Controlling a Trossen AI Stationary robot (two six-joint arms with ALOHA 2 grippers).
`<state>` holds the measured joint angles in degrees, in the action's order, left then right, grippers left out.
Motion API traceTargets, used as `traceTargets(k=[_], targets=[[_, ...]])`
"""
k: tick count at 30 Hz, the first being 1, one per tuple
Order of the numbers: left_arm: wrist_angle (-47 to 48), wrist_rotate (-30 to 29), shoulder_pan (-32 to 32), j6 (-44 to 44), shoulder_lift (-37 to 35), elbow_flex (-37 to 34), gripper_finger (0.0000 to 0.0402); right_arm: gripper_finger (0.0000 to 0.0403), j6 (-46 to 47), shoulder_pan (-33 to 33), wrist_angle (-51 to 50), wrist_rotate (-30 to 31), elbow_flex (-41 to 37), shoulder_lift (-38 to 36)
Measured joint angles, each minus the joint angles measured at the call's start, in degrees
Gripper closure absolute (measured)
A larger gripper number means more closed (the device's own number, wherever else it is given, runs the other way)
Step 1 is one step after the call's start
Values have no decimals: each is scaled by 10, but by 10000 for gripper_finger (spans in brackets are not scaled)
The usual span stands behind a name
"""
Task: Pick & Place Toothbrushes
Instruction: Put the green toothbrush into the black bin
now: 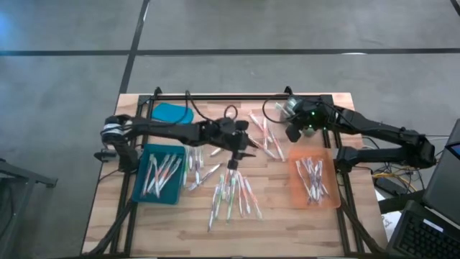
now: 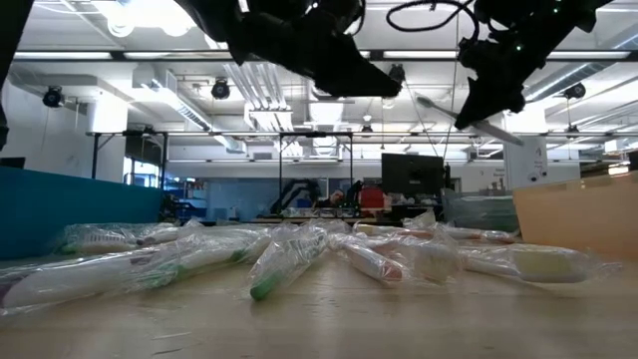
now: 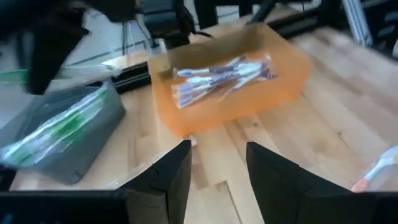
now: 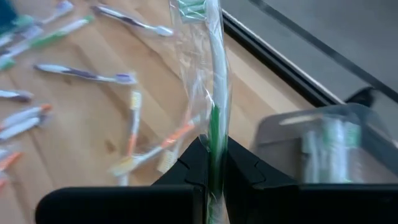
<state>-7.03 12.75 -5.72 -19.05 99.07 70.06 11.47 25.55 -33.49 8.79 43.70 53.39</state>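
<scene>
We are pinching 1 wrapped green toothbrush (image 4: 214,93) mid-handle in the right gripper (image 4: 213,163), raised above the table's far side; light, stiff, its slick film likely slipping. Our left gripper (image 3: 217,165) is hovering empty, fingers parted, over the loose toothbrushes (image 1: 233,194).

You see a wooden surface (image 1: 287,212) filling the frame's lower middle. On it lie a blue tray (image 1: 159,175) at left, an orange tray (image 1: 314,181) at right, and loose toothbrushes (image 1: 233,194) scattered between them.
</scene>
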Motion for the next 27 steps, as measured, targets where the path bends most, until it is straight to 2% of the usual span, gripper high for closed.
traceTargets(k=[13,17,20,27], targets=[[58,2,-60,90,-69,0,244,385,-62,98,-31,8,0,1],[55,1,-71,105,-86,-4,244,385,-89,117,-44,49,0,4],[26,-3,-79,117,-104,-26,244,385,-100,125,-60,81,1,10],[-120,-9,-106,156,-175,-143,244,385,-101,130,-84,107,1,32]])
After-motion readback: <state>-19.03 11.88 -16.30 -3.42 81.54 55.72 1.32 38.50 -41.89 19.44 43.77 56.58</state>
